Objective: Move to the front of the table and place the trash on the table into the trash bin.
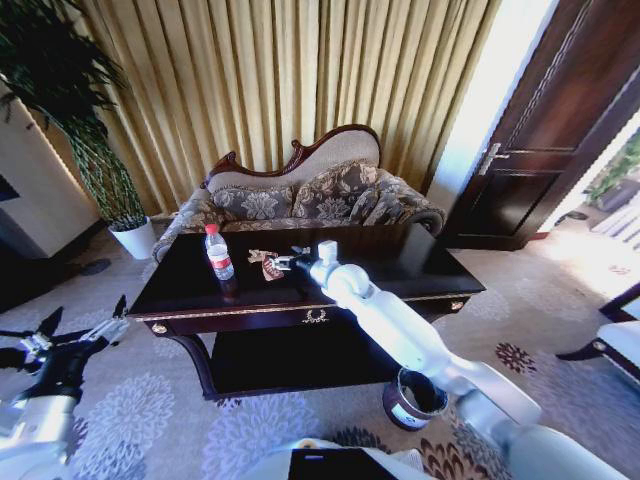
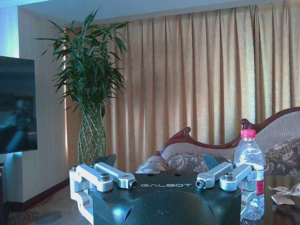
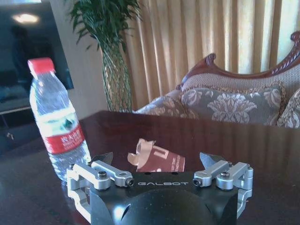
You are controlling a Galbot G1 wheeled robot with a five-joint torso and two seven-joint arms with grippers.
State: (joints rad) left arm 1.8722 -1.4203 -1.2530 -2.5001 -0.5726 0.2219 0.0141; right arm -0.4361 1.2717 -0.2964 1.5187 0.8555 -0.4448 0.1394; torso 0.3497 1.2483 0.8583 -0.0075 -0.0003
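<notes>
Reaching over the dark table (image 1: 400, 262) at frame centre, the right hand (image 1: 281, 264) spreads wide around a reddish wrapper (image 3: 157, 158); the bottle (image 1: 218, 254) stands beside it. Nothing is binned yet; the trash bin (image 1: 412, 398) waits lower right. The left hand (image 1: 78, 335), lower left, is spread open and empty.

Head high, facing down; wrists low, sharing bottle (image 3: 55, 119).

Your inventory of surfaces: table (image 1: 420, 262), dark wood, glossy, gold trim. Bottle (image 3: 56, 124) beside your right gripper's (image 3: 157, 161) fingers (image 3: 104, 158): clear ribbed plastic, matt red cap, red printed label. Wrapper (image 3: 157, 157) between those spread fingers: crumpled reddish-brown paper. Both your grippers: brushed silvery metal links, glossy black housing. Sofa (image 3: 234, 98): patterned cloth, polished carved wood.
</notes>
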